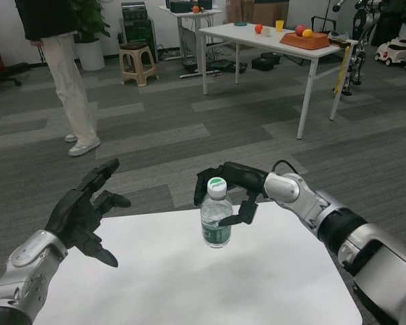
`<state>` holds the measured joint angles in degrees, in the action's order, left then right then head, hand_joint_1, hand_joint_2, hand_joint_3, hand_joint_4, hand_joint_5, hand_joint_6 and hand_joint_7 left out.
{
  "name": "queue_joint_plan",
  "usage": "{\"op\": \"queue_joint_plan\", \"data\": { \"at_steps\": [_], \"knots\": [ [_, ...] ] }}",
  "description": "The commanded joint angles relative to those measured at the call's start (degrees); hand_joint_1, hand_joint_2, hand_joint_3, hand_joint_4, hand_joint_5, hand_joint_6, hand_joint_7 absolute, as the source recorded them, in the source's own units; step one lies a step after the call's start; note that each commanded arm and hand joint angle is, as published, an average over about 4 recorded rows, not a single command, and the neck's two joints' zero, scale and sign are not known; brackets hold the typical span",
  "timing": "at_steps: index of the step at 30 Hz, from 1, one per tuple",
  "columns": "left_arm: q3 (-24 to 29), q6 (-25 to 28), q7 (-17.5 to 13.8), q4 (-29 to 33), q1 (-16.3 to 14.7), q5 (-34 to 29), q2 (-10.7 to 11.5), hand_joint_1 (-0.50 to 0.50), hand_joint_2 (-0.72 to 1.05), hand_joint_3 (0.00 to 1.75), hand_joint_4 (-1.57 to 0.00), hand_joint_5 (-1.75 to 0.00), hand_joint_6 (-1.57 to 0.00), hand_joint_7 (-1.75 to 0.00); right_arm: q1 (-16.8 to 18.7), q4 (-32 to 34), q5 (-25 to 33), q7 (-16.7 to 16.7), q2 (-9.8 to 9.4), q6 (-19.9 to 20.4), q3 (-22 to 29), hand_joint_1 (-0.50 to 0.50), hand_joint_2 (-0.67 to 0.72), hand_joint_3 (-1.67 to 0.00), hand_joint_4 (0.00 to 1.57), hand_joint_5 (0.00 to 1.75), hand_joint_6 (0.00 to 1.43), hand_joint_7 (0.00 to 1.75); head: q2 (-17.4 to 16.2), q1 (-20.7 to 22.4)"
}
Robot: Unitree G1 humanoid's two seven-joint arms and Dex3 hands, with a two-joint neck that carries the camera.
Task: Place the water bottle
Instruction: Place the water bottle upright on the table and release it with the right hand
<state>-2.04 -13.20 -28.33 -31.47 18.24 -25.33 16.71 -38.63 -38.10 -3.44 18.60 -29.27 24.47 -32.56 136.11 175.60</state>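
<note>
A small clear water bottle [216, 222] with a green label and a white-and-green cap is held upright just above the white table [189, 284], near its far edge. My right hand [235, 189] reaches in from the right and wraps around the bottle's upper part. Its fingers curl behind the cap and its thumb presses the bottle's right side. My left hand [84, 213] hovers over the table's far left corner, holding nothing, fingers spread, well to the left of the bottle.
A person [61, 68] in light trousers stands on the floor at the far left. Another white table [271, 40] with fruit and a tray stands at the back right. A stool [137, 62] stands behind.
</note>
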Motion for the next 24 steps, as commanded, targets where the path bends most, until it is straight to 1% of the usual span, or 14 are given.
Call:
{"op": "queue_joint_plan", "data": {
  "at_steps": [1, 6, 8, 10, 13, 14, 19, 24],
  "knots": [
    [0.59, -0.6, 0.42, -0.17, 0.48, 0.45, 0.34, -0.5, -0.19, 0.09, 0.0, -1.75, 0.0, -0.14, 0.26, -0.66, -0.74, -0.05, -0.26, -0.52, 1.4, -0.29, -0.6, -1.59, 1.51, 1.65, 1.26, 1.54, 0.01, -0.03],
    [0.55, -0.6, 0.47, -0.28, 0.75, 0.48, 0.34, -0.5, -0.19, 0.07, 0.0, -1.75, 0.0, -0.14, 1.12, -2.9, -3.51, -0.45, -0.02, -0.34, 2.17, -0.29, -0.6, -1.59, 1.51, 1.65, 1.26, 1.54, -0.12, -0.05],
    [0.55, -0.6, 0.47, -0.32, 0.86, 0.45, 0.34, -0.5, -0.19, 0.09, 0.0, -1.75, 0.0, -0.14, 1.65, -4.02, -4.19, -1.13, 0.15, -0.12, 2.61, -0.27, -0.6, -1.59, 1.51, 1.65, 1.26, 1.54, -0.15, -0.17],
    [0.5, -0.6, 0.47, -0.43, 0.97, 0.45, 0.34, -0.5, -0.19, 0.09, 0.0, -1.75, 0.0, -0.14, 2.2, -5.36, -4.56, -2.07, 0.35, 0.31, 3.11, -0.27, -0.6, -1.57, 1.53, 1.62, 1.27, 1.54, -0.2, -0.26],
    [0.46, -0.6, 0.47, -0.7, 1.1, 0.45, 0.34, -0.5, -0.19, 0.09, 0.0, -1.75, 0.0, -0.14, 2.84, -8.19, -4.72, -4.29, 0.77, 2.25, 3.75, -0.29, -0.6, -1.51, 1.55, 1.62, 1.28, 1.54, -0.19, -0.12],
    [0.46, -0.6, 0.47, -0.78, 1.14, 0.45, 0.34, -0.5, -0.19, 0.09, 0.0, -1.75, 0.0, -0.14, 3.03, -9.36, -4.69, -5.15, 0.92, 3.0, 3.95, -0.29, -0.6, -1.51, 1.56, 1.65, 1.28, 1.54, -0.19, -0.07],
    [0.44, -0.6, 0.47, -0.98, 1.21, 0.45, 0.34, -0.5, -0.19, 0.09, 0.0, -1.75, 0.0, -0.14, 4.86, -15.69, -4.21, -9.48, 1.71, 6.18, 5.57, -0.29, -0.6, -1.51, 1.57, 1.65, 1.31, 1.54, -0.24, -0.31],
    [0.33, -0.64, 0.47, -1.27, 1.49, 0.45, 0.34, -0.5, -0.19, 0.07, 0.0, -1.75, 0.0, -0.14, 6.11, -19.42, -3.6, -12.31, 2.59, 8.58, 6.5, -0.28, -0.6, -1.51, 1.57, 1.65, 1.31, 1.54, -0.15, -0.45]
  ]
}}
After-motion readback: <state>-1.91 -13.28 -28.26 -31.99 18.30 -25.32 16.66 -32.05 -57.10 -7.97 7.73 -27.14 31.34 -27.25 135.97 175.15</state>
